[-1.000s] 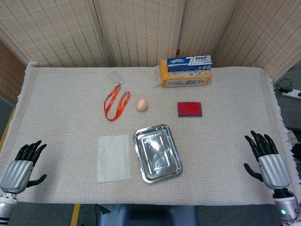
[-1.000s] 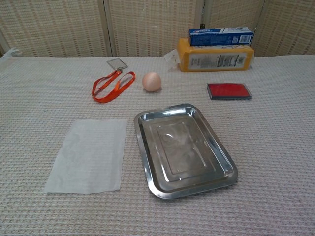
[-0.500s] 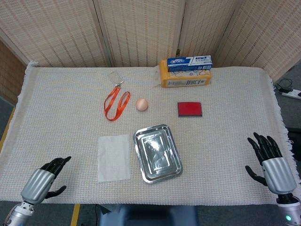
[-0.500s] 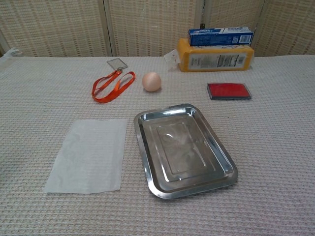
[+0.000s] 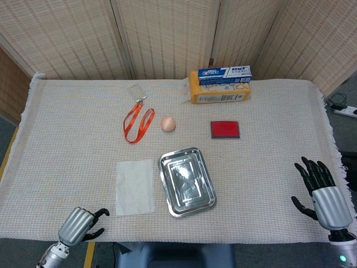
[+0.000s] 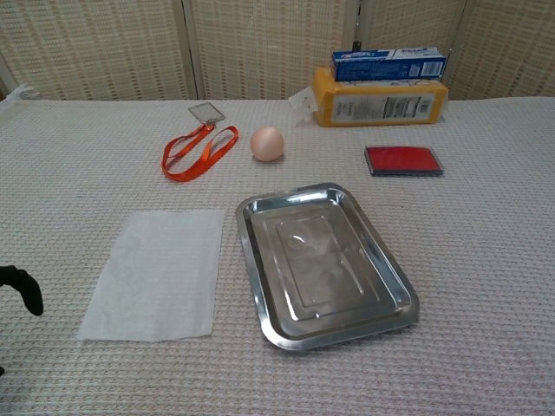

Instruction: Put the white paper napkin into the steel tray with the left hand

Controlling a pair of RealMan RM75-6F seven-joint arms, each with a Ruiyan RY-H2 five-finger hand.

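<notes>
- Our left hand [image 5: 81,224] hangs empty at the near table edge, fingers loosely curled.
- White paper napkin [image 5: 135,186] lies just ahead-right, long axis front-to-back, steel tray [image 5: 186,181] beside it.

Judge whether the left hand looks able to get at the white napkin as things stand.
Probably yes: the left hand sits at the table's near edge, just left of the napkin, which lies flat and uncovered beside the steel tray, with nothing between them.

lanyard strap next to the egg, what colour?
Orange, with a clear badge holder at its far end. The lanyard shows best in the chest view.
</notes>
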